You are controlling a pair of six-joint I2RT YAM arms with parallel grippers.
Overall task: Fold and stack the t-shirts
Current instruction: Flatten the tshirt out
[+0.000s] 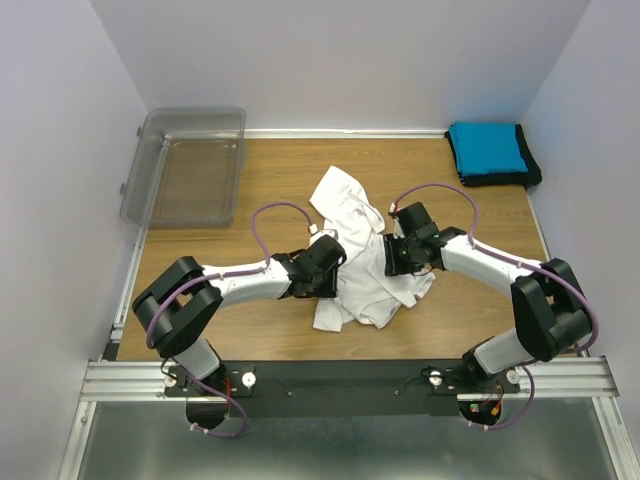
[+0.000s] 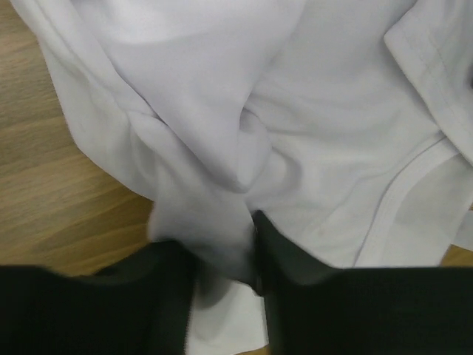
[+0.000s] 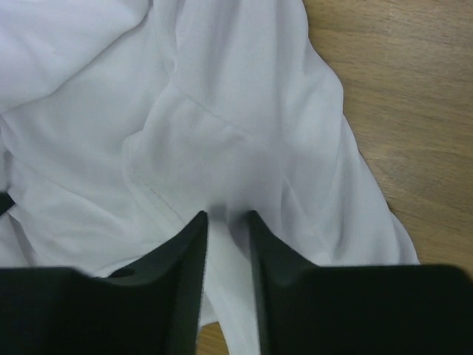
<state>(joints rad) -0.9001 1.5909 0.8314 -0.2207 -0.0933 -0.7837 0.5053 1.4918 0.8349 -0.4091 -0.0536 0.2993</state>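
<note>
Bin (image 1: 195, 118): clear plastic, upright, at the worktop's far-left corner.
Worktop (image 1: 270, 170): light wood grain.
Walls (image 1: 340, 60): plain, pale, on three sides.
Rail (image 1: 560, 378): metal, near edge.

Left arm (image 1: 240, 283), right arm (image 1: 480, 262): white links, black joints, purple cables (image 1: 255, 225).

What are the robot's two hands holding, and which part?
Both pinch the white t-shirt: left gripper a bunched fold, right gripper a fold near its edge.
</note>
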